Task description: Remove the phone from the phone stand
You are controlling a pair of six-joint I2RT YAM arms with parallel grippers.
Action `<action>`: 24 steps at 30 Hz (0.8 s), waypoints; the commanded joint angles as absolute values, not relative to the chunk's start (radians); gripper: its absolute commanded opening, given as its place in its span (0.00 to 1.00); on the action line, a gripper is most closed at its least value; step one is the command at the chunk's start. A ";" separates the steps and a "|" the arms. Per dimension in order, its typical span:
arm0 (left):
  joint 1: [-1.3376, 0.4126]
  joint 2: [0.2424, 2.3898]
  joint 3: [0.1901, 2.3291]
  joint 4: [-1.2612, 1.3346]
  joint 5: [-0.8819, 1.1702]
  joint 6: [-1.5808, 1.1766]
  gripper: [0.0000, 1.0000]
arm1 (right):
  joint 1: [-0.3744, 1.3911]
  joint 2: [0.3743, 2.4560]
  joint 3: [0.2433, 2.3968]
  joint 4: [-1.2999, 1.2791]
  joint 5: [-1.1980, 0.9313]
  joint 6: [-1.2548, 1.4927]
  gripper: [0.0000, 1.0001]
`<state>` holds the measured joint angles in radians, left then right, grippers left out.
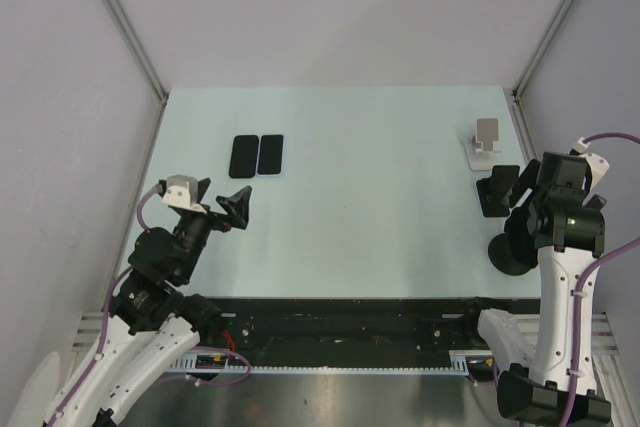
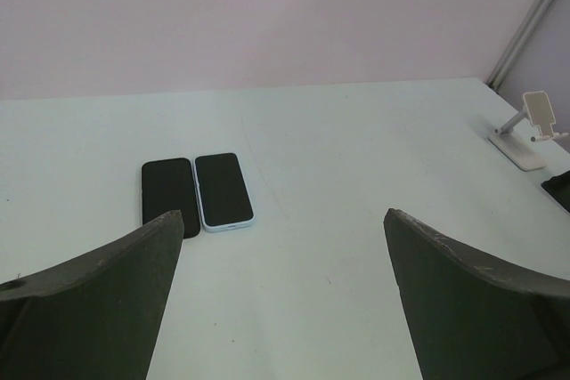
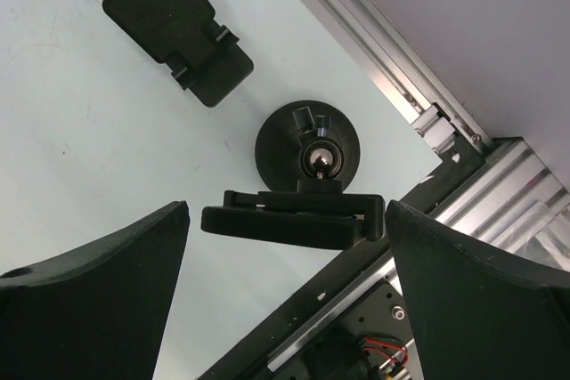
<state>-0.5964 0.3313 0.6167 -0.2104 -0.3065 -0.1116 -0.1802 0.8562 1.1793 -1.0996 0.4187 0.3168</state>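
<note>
A black phone stand with a round base and a ball joint stands near the table's front right; it also shows in the top view. Its clamp holds a dark slab, seen edge-on, that looks like the phone. My right gripper is open above it, with one finger on each side of the clamp and not touching it; in the top view it hangs over the stand. My left gripper is open and empty at the left, above bare table.
A black phone and a blue-edged phone lie flat side by side at the back left. A white stand and a low black stand sit at the right. The black front rail runs just beyond the round base.
</note>
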 commanded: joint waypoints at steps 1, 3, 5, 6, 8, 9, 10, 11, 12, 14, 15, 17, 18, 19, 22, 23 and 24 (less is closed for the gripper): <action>-0.603 0.322 0.611 -0.178 -0.285 -0.077 1.00 | -0.231 0.845 1.180 -1.034 0.342 0.296 0.97; -0.604 0.322 0.611 -0.176 -0.287 -0.075 1.00 | -0.241 0.848 1.183 -1.035 0.307 0.295 0.97; -0.603 0.324 0.609 -0.176 -0.285 -0.075 1.00 | -0.244 0.856 1.189 -1.051 0.269 0.301 0.96; -0.603 0.324 0.609 -0.176 -0.285 -0.074 1.00 | -0.244 0.861 1.195 -1.058 0.255 0.302 0.96; -0.604 0.325 0.609 -0.178 -0.282 -0.075 1.00 | -0.245 0.873 1.200 -1.087 0.207 0.319 0.95; -0.603 0.325 0.611 -0.178 -0.282 -0.075 1.00 | -0.245 0.877 1.201 -1.097 0.192 0.327 0.95; -0.603 0.328 0.609 -0.178 -0.282 -0.075 1.00 | -0.247 0.880 1.200 -1.115 0.177 0.331 0.95; -0.603 0.327 0.609 -0.178 -0.281 -0.074 1.00 | -0.245 0.882 1.201 -1.121 0.149 0.336 0.95; -0.604 0.327 0.609 -0.176 -0.281 -0.074 1.00 | -0.245 0.879 1.201 -1.123 0.138 0.340 0.94; -0.604 0.328 0.609 -0.176 -0.281 -0.075 1.00 | -0.245 0.870 1.200 -1.123 0.132 0.344 0.91; -0.604 0.328 0.609 -0.178 -0.281 -0.074 1.00 | -0.245 0.865 1.201 -1.124 0.136 0.341 0.90; -0.603 0.328 0.609 -0.176 -0.281 -0.075 1.00 | -0.245 0.865 1.201 -1.140 0.144 0.336 0.89; -0.603 0.328 0.609 -0.176 -0.279 -0.074 1.00 | -0.245 0.868 1.201 -1.146 0.146 0.333 0.89; -0.604 0.330 0.609 -0.175 -0.279 -0.075 1.00 | -0.245 0.870 1.201 -1.155 0.149 0.333 0.89; -0.603 0.330 0.609 -0.176 -0.276 -0.077 1.00 | -0.245 0.867 1.201 -1.158 0.175 0.339 0.88; -0.604 0.330 0.609 -0.175 -0.276 -0.077 1.00 | -0.245 0.867 1.200 -1.158 0.192 0.339 0.86; -0.604 0.330 0.609 -0.175 -0.276 -0.077 1.00 | -0.247 0.865 1.200 -1.158 0.195 0.339 0.85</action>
